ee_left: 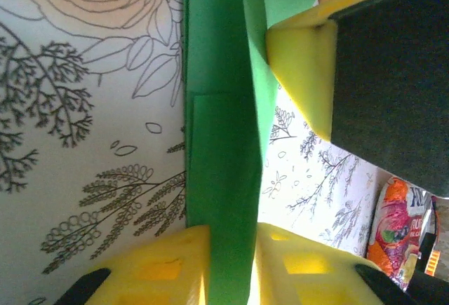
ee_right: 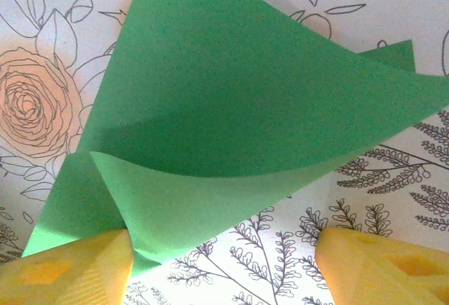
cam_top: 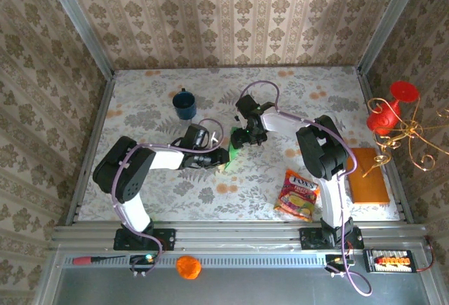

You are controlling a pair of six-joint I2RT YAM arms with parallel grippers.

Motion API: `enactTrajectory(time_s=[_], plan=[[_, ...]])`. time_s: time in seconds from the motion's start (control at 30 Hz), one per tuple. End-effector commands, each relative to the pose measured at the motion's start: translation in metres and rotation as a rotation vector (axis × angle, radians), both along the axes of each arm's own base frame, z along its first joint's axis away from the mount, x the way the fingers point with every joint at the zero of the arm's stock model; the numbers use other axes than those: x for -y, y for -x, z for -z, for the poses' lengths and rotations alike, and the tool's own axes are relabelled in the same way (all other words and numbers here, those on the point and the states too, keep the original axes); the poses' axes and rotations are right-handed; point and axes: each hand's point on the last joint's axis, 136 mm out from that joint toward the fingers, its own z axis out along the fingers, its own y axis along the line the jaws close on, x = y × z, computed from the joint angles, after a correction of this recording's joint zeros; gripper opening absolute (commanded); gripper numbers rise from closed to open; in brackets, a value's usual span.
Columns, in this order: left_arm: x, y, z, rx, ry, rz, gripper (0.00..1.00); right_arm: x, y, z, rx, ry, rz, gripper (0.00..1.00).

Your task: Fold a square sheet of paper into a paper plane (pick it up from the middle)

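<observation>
Two end effectors of mine are at the paper point(cam_top: 231, 154), which lies mid-tabletop point(cam_top: 295, 95), folded so far into a narrow strip, with the folding not yet done. Its long axis runs near to far, leaning a little, so the far end sits further right than the near end.

My left end effector point(cam_top: 214, 158) is on the strip's left, set across that axis at the near half. My right end effector point(cam_top: 243, 137) is at the far end, just to the right. Of the two, the left is closer in.

In the left wrist view the strip passes between my fingers point(ee_left: 302, 73). They stand a little apart, with tabletop showing through the gap, so I judge that side not clamped.

My right fingers point(ee_right: 63, 270) are wide apart. One is against a corner of the paper, and a loose flap curls up in front of them, unheld. From there the paper narrows away from me toward a point, but I cannot tell from above which end of the strip that is.

I judge that the next crease turns on the near-far axis. The flap at my right has to come down in line with it, while my left steadies the near half.
</observation>
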Motion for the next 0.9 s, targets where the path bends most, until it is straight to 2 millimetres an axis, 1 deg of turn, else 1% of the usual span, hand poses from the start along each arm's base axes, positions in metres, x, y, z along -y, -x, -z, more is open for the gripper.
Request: enactTrajectory(time_s=[0.0, 0.1, 0.2, 0.27, 0.37, 0.5, 0.63, 0.87], plan=[[0.003, 0.0, -0.006, 0.031, -0.02, 0.026, 0.27, 0.033, 0.034, 0.05, -0.167, 0.137, 0.047, 0.74], [0.007, -0.003, -0.012, 0.047, -0.012, 0.027, 0.32, 0.032, 0.034, 0.05, -0.169, 0.13, 0.049, 0.74], [0.006, -0.008, -0.014, 0.063, -0.028, 0.019, 0.34, 0.031, 0.034, 0.05, -0.169, 0.127, 0.05, 0.74], [0.005, -0.011, -0.015, 0.072, -0.04, 0.011, 0.34, 0.032, 0.034, 0.05, -0.169, 0.128, 0.05, 0.74], [0.003, -0.014, -0.013, 0.073, -0.062, -0.006, 0.31, 0.032, 0.034, 0.051, -0.169, 0.129, 0.054, 0.74], [0.003, -0.016, -0.013, 0.072, -0.065, -0.014, 0.29, 0.032, 0.035, 0.051, -0.172, 0.127, 0.059, 0.74], [0.001, -0.014, -0.006, 0.053, -0.082, -0.014, 0.28, 0.032, 0.035, 0.052, -0.175, 0.126, 0.063, 0.73], [-0.001, -0.008, 0.006, 0.016, -0.111, 0.0, 0.33, 0.032, 0.035, 0.052, -0.184, 0.12, 0.075, 0.73]])
